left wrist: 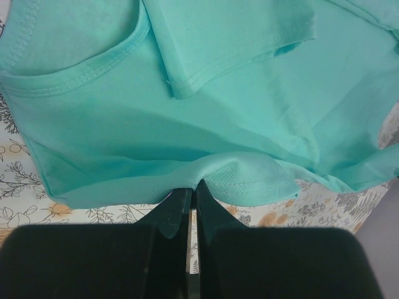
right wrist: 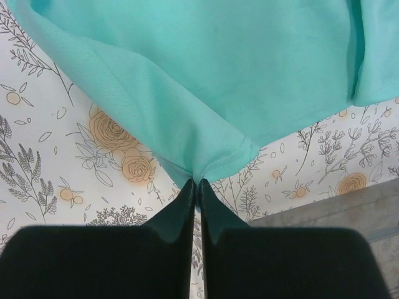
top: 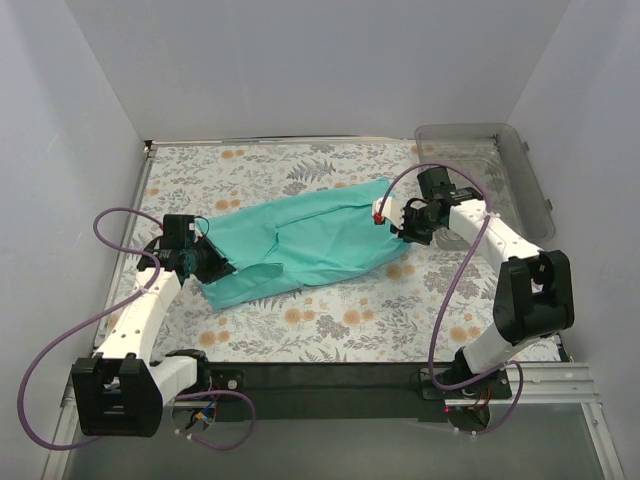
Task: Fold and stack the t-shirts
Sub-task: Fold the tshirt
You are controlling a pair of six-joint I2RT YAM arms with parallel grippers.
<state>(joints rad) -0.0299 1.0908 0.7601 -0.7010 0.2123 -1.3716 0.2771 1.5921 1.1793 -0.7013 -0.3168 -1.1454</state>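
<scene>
The left gripper [left wrist: 192, 187] has its two black fingers [left wrist: 177, 208] pressed together with only a thin slit between them. Their tips pinch a fold at the lower edge of the t-shirt [top: 300, 240], where the cloth puckers up into the tips. The right gripper [right wrist: 195, 184] is nearly closed in the same way: its fingers [right wrist: 181, 208] meet at the tips and nip a corner of the same t-shirt, which gathers into a small point between them. The teal t-shirt lies across the middle of the table [top: 330, 320], pulled into a long slanting band from the left gripper at the lower left to the right gripper at the upper right. It is creased along its length and rests on the flower-printed cloth. In the left wrist view the stitched neckline [left wrist: 75, 75] sits at the upper left, with a folded sleeve hem [left wrist: 237, 62] lying over the body of the shirt. No lettering can be read on the fabric. A clear plastic bin [top: 500, 150] stands at the far right corner of the table, behind the right arm and apart from the t-shirt. A purple cable [top: 430, 166] arcs over the right wrist. Pale walls [top: 300, 60] close in the table on three sides.
</scene>
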